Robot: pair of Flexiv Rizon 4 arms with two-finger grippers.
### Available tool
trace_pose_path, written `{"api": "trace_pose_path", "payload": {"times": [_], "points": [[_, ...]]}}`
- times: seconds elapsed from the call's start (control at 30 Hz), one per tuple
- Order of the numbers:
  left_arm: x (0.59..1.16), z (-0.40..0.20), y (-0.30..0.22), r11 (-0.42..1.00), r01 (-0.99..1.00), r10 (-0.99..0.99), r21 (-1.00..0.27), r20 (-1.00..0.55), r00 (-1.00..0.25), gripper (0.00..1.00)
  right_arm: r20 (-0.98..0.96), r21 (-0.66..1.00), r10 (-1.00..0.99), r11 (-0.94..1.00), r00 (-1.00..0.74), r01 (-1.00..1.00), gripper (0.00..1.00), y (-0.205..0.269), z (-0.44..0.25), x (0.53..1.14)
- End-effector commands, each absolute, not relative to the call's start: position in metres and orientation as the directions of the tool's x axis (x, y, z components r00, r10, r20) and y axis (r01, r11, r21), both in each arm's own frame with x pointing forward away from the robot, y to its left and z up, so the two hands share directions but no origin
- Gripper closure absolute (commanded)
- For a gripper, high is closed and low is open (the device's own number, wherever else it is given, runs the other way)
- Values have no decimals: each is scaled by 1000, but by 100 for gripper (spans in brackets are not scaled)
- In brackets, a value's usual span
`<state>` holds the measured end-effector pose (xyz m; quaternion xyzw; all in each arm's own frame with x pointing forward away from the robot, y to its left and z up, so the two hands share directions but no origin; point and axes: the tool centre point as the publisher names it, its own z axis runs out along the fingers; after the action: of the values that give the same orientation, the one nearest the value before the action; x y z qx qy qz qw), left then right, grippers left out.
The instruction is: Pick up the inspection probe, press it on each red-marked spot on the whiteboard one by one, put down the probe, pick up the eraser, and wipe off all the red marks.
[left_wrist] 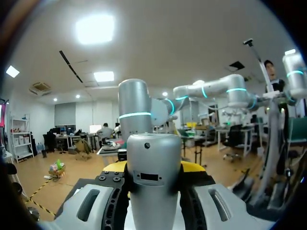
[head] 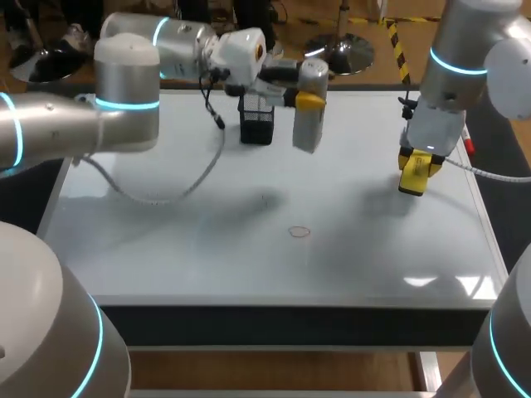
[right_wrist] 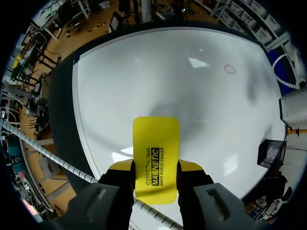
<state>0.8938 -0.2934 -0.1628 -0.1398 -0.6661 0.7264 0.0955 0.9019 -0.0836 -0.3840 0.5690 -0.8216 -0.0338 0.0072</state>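
The grey cylindrical probe (head: 308, 124) hangs above the whiteboard's (head: 207, 249) far middle, with my left gripper (head: 309, 101) shut on it. In the left wrist view the probe (left_wrist: 153, 177) fills the space between the yellow fingertips (left_wrist: 115, 166). My right gripper (head: 415, 172) hovers over the board's right side, shut on the yellow eraser (head: 417, 174). The right wrist view shows that eraser (right_wrist: 156, 153) held flat between the fingers (right_wrist: 189, 166). One small red ring mark (head: 299, 232) sits near the board's middle, also seen as the red mark (right_wrist: 230, 69) far ahead of the right gripper (right_wrist: 154, 170).
A black mesh holder (head: 255, 118) stands at the back of the board, just left of the probe; the holder (right_wrist: 271, 153) shows in the right wrist view too. A grey cable (head: 166, 196) from the left arm trails over the board's left half.
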Motion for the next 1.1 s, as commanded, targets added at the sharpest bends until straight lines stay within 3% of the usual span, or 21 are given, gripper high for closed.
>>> {"api": "trace_pose_path", "payload": {"times": [0.03, 0.47, 1.1], "points": [[851, -173, -282, -95, 28, 202, -995, -46, -978, 100, -23, 62, -936, 349, -351, -935, 100, -84, -383, 902], [799, -198, -275, -79, -7, 194, -997, -8, -981, 100, -23, 62, -936, 349, -351, -935, 100, -84, -383, 902], [788, -225, -276, -100, -21, 188, -995, 2, -982, 100, -23, 62, -936, 349, -351, -935, 100, -84, -383, 902]]}}
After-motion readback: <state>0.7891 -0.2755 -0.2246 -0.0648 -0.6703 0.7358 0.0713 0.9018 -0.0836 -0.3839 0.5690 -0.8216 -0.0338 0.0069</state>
